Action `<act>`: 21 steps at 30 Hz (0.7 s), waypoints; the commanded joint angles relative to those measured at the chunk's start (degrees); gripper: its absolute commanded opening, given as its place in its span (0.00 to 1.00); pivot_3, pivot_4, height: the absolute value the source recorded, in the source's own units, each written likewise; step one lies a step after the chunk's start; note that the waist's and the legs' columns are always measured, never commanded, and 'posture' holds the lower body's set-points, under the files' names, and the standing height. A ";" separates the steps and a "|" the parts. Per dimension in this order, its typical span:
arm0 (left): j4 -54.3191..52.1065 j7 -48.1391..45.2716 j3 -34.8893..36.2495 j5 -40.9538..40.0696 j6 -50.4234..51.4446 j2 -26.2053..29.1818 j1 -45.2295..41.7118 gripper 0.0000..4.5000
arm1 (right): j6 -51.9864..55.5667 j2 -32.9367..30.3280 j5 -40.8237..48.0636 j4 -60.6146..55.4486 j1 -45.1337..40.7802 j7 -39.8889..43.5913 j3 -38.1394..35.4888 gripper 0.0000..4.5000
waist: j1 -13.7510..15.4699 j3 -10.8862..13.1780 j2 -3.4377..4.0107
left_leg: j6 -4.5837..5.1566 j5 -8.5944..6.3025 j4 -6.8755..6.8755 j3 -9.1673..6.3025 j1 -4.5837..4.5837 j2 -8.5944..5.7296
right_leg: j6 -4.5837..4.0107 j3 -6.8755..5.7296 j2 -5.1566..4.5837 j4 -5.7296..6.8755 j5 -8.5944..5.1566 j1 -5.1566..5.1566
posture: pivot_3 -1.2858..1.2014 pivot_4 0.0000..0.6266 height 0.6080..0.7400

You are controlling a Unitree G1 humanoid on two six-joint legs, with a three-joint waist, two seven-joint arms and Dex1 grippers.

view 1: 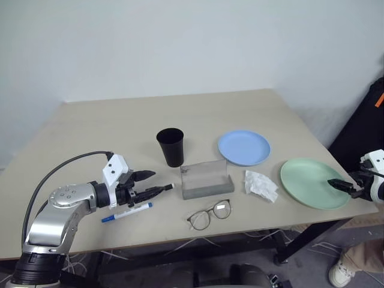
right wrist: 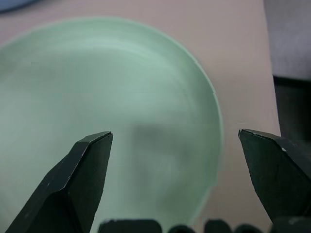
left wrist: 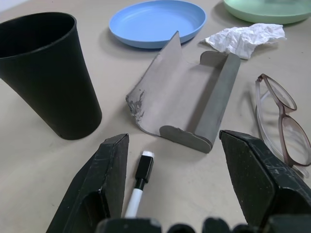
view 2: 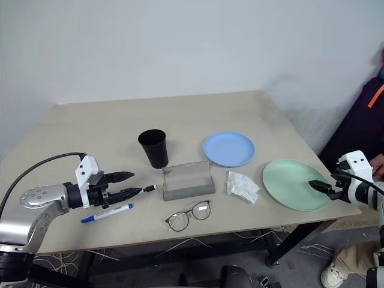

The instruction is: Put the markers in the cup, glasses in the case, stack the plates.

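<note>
A: What sits between the left gripper (left wrist: 170, 170) fingers?
B: A black-tipped marker (left wrist: 138, 187), jaws apart around it.
A: Beyond?
B: The open case (left wrist: 187, 104), cup (left wrist: 48, 77) and glasses (left wrist: 284, 121) flanking.

Even, soft light falls across the desk (view 1: 90, 126), bright without glare. The cup (view 1: 171, 146) casts only a faint shadow close to its base. In the right wrist view the green plate (right wrist: 121, 97) is blurred, with a dim smudge of shadow near its middle.
</note>
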 commanded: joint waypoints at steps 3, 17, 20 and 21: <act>-0.26 -0.10 1.63 0.19 -3.28 -0.01 0.25 0.69 | -0.66 -0.60 0.00 1.27 -1.43 -0.73 -1.72 1.00 | -0.04 0.00 0.01 | 0.00 0.00 0.00 -0.01 0.07 0.00 | 0.00 -0.02 0.00 -0.02 0.00 0.02 | 0.52 0.00 0.97; -0.54 0.09 1.77 -0.17 -4.17 0.33 1.27 0.70 | 5.06 0.86 1.41 1.26 -2.24 -0.50 -1.76 0.34 | -0.02 0.01 0.02 | -0.01 -0.01 -0.01 0.02 0.44 0.02 | 0.01 -0.04 -0.01 -0.07 -0.01 0.05 | 0.52 0.00 0.97; -0.55 0.11 1.77 -0.19 -4.18 0.34 1.29 0.70 | 5.31 0.89 1.34 1.10 -2.22 -0.52 -1.85 0.10 | -0.04 0.01 0.03 | -0.01 -0.01 -0.03 0.03 0.47 0.03 | 0.01 -0.05 -0.01 -0.07 -0.01 0.04 | 0.52 0.00 0.97; -0.55 0.11 1.77 -0.19 -4.18 0.34 1.29 0.70 | 5.36 0.90 1.32 1.06 -2.22 -0.52 -1.88 0.03 | -0.04 0.01 0.03 | -0.02 -0.01 -0.04 0.03 0.48 0.03 | 0.01 -0.05 -0.01 -0.07 -0.01 0.05 | 0.52 0.00 0.97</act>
